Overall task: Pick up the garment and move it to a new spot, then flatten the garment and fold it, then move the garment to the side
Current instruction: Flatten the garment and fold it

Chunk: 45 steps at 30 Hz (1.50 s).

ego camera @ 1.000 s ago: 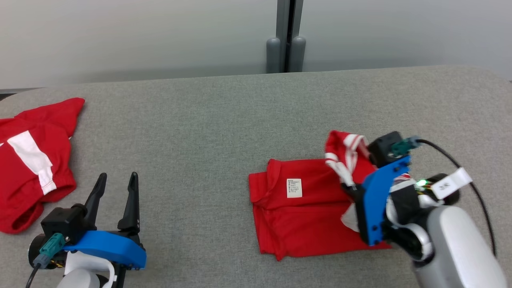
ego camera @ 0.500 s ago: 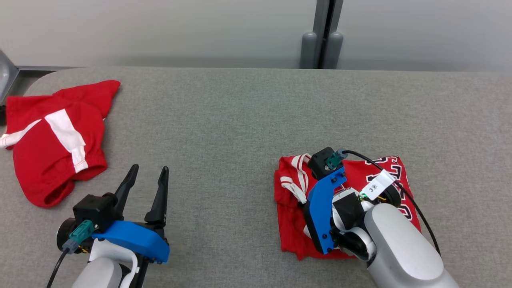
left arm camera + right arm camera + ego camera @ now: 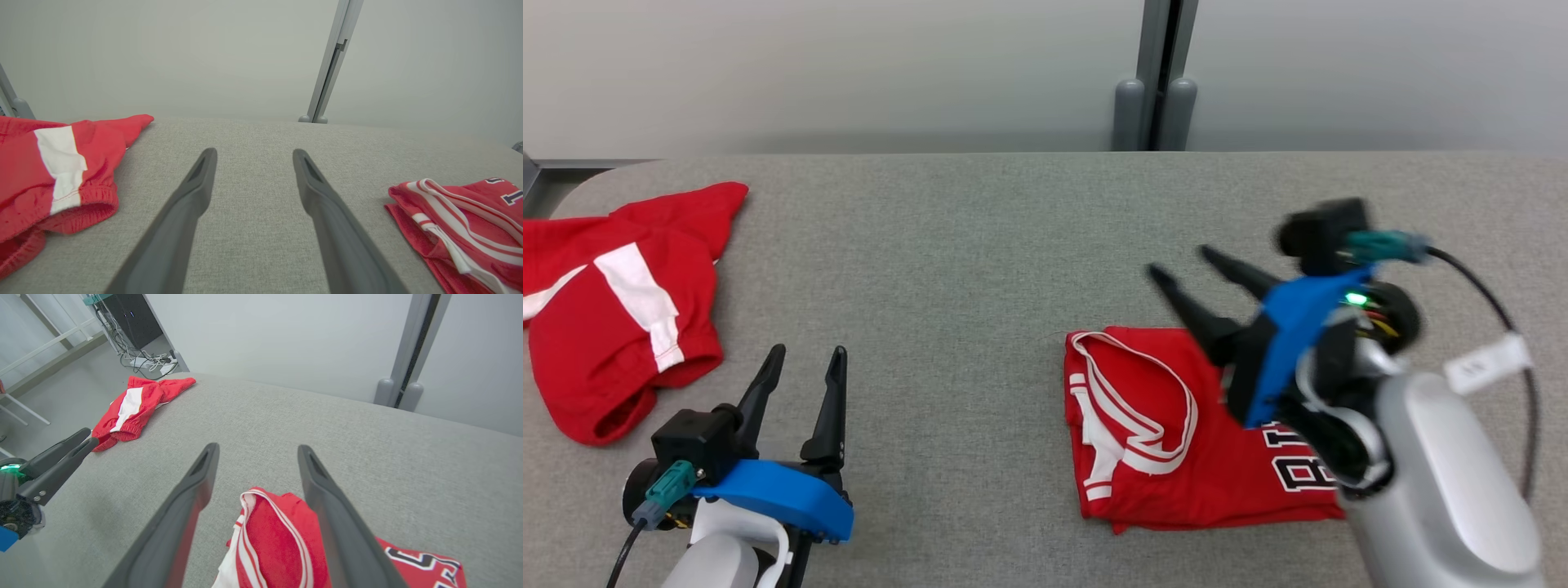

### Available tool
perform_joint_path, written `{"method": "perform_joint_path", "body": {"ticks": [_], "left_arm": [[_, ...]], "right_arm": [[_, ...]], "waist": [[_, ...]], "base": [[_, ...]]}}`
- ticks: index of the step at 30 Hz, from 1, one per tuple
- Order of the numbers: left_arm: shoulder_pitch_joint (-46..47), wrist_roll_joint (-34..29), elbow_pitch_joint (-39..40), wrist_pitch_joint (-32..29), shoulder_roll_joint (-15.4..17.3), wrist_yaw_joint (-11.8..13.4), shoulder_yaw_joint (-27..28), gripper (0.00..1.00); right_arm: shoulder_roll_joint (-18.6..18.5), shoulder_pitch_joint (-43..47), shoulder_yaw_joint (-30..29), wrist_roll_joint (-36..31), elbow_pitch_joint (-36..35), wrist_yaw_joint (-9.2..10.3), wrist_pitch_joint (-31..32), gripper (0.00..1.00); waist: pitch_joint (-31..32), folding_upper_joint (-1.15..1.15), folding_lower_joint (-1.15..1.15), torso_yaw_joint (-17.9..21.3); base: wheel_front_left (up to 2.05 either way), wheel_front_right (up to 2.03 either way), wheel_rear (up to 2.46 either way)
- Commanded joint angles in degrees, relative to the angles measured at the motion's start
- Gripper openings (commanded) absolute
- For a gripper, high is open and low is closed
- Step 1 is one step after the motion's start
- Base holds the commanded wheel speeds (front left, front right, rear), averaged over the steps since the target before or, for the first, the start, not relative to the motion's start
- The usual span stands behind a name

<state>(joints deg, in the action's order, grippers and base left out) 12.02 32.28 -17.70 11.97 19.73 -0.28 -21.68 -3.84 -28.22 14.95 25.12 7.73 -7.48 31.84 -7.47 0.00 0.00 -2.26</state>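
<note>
Jersey (image 3: 1176,441), folded, is lying at four o'clock; my right claw (image 3: 1178,263) is hovering above it, spread, empty; my left claw (image 3: 809,353) is idling spread at seven; fold looks done; the sideways move is calling for a pinch through all layers.

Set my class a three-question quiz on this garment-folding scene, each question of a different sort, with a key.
1. True or false: the right claw is shut on the folded jersey.
2. The crumpled red garment lies: A) on top of the jersey; B) at the left end of the table, apart from the jersey; C) on the floor.
3. Fill in: the left claw stands ____ and holds nothing.

Key: 1 false, it is open above the jersey; 2 B; 3 open.
</note>
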Motion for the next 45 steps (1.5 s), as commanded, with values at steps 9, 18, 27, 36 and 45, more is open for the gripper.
{"method": "perform_joint_path", "body": {"ticks": [9,18,27,36,45], "left_arm": [[-0.84,0.41,2.13,0.39,0.67,1.22,0.31,1.00],[-0.94,0.85,2.41,0.36,1.05,1.36,0.39,1.00],[0.08,0.71,2.13,0.04,0.67,0.96,-0.58,1.00],[-0.79,1.11,1.84,0.40,1.07,1.44,-0.48,1.00],[-3.71,1.93,3.21,1.63,1.48,3.32,1.48,1.00]], "right_arm": [[-0.83,14.72,-14.10,-12.53,-1.60,-0.03,-12.84,0.95],[0.79,16.01,-5.40,-15.76,9.13,-0.03,-16.49,0.00],[0.94,10.23,13.89,-6.85,19.40,-0.03,-14.91,0.00],[0.85,5.96,25.83,7.31,16.71,-0.03,-19.67,0.00],[0.77,9.10,8.24,1.59,11.76,-0.03,-31.92,1.00]], "waist": [[-0.11,0.00,0.00,0.79],[-0.50,0.00,0.00,0.80],[-0.28,0.00,0.00,-0.77],[0.54,0.00,0.00,-1.58],[2.13,0.00,0.00,1.30]], "base": [[0.00,0.00,0.00],[0.00,0.00,0.00],[0.00,0.00,0.00],[0.00,0.00,0.00],[0.00,0.00,0.00]]}}
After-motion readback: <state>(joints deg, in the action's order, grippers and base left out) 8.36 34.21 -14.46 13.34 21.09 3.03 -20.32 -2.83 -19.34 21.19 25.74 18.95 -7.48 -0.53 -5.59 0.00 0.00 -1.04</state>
